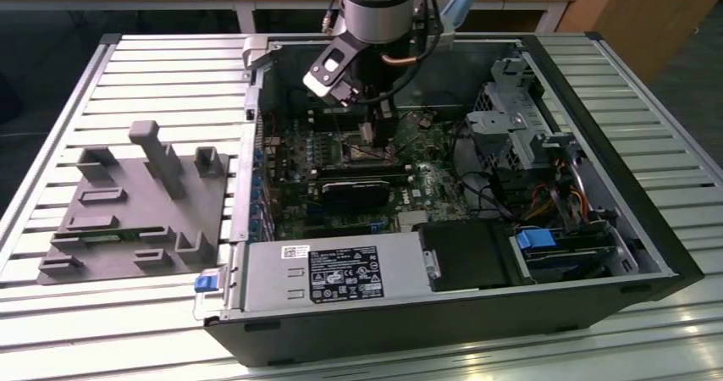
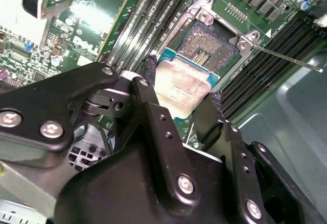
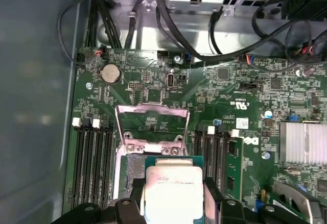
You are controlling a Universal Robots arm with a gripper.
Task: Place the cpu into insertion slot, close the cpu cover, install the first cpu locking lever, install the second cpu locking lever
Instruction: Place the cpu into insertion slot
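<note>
Slatted metal table (image 1: 68, 313): bearing everything listed below.

Computer case (image 1: 452, 326): black, laid on its side, side panel off, open upward.

Grey holder block (image 1: 135, 203): on the table toward the exterior view's left, well apart from the work.

Circuit board (image 3: 153, 78): green, flat in the floor of the case, with long black memory slots on either side of the socket.

Gripper (image 2: 182, 81): black, two-fingered, down inside the case over the middle of the board. Jaws drawn in against two opposite edges of the chip, with nothing else in hold.

Cover (image 3: 152, 110): thin silvery frame with a cut-out middle, swung up and open at the far side of the socket, not closed.

Socket (image 2: 212, 45): dark square with a silvery rim, partly bare, partly hidden beneath the chip.

Chip (image 2: 181, 89): small flat square, silvery-beige top with whitish smears, green rim visible at one side.
- Position: carried between the fingers just over the socket, overlapping the half nearer the gripper, not seated square. Touching or hovering, impossible to tell.
- Handling: judged light, stiff and thin, so needing little squeeze. Judged fragile on the hidden underside and unforgiving of tilt over the socket's fine contacts. Smooth top and slim edges probably slippery.
- Best hold: the two bare opposite edges, as taken here, kept level, with top and underside left alone.

Lever (image 2: 286, 58): thin bright wire rod, swung out from a corner of the socket, apparently unlatched.
</note>
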